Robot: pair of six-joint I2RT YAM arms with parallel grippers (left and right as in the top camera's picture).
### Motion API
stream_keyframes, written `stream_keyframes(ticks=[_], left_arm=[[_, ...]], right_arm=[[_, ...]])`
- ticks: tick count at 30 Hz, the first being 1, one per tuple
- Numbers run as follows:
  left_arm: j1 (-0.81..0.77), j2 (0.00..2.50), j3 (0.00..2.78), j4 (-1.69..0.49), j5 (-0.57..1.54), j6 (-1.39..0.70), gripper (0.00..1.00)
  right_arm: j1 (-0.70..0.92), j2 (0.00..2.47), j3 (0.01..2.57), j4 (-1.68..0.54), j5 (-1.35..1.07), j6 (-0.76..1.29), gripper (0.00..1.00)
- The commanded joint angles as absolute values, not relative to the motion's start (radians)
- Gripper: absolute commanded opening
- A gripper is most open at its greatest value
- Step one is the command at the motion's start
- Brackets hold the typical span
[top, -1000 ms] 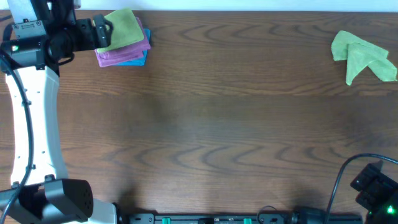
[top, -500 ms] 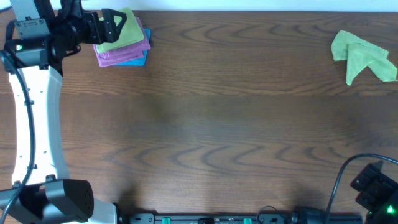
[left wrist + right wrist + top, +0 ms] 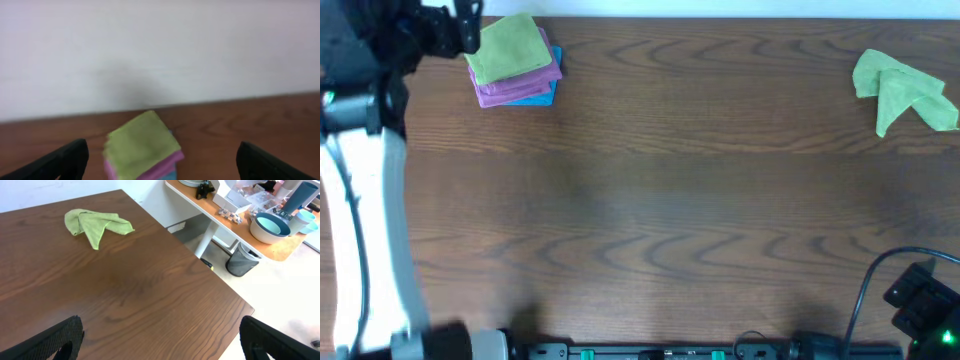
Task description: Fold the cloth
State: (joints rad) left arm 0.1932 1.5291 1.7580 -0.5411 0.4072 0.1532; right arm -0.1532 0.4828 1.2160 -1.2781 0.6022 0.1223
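Brown wood made up the surface (image 3: 670,220), with a white wall behind it. On the far right of it, close to the back edge, lay the cloth (image 3: 902,88). It was lime green and all bunched up, with flaps sticking out. Nothing touched it.

It looked soft, light and floppy. I think it would sag and flop when picked up, and it would not break or slip much. It needed to be spread flat first. A good place to take hold looked like a loose corner or a flap at the edge, where the cloth was thin. Pinching the thick middle lump would only grab many layers at once.

From the right arm (image 3: 920,300), its jaws stood wide apart and held nothing. The cloth lay well ahead of them.

Well apart, on the far left, sat a neat stack. It had a folded green cloth (image 3: 508,48) on top, a purple cloth (image 3: 520,88) under it and a blue cloth (image 3: 542,98) at the bottom. The left arm (image 3: 370,200) was up by this stack, with its jaws wide apart and empty too.
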Motion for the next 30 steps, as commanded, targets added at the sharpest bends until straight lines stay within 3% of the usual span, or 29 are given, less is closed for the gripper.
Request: stream_keyframes(ticks=[1, 6, 16, 30], left_arm=[[0.147, 1.335, 1.756, -0.605, 0.147, 0.103, 0.96], [0.125, 1.143, 1.582, -0.632, 0.065, 0.079, 0.95], [0.125, 0.744, 0.917, -0.247, 0.048, -0.032, 0.95], [0.125, 0.246, 0.355, -0.114, -0.018, -0.183, 0.95]], right_arm=[[-0.154, 0.476, 1.213, -1.279, 0.616, 0.134, 0.99], [-0.154, 0.476, 1.213, -1.279, 0.616, 0.134, 0.99], [-0.154, 0.476, 1.213, -1.279, 0.616, 0.134, 0.99], [-0.154, 0.476, 1.213, -1.279, 0.616, 0.134, 0.99]])
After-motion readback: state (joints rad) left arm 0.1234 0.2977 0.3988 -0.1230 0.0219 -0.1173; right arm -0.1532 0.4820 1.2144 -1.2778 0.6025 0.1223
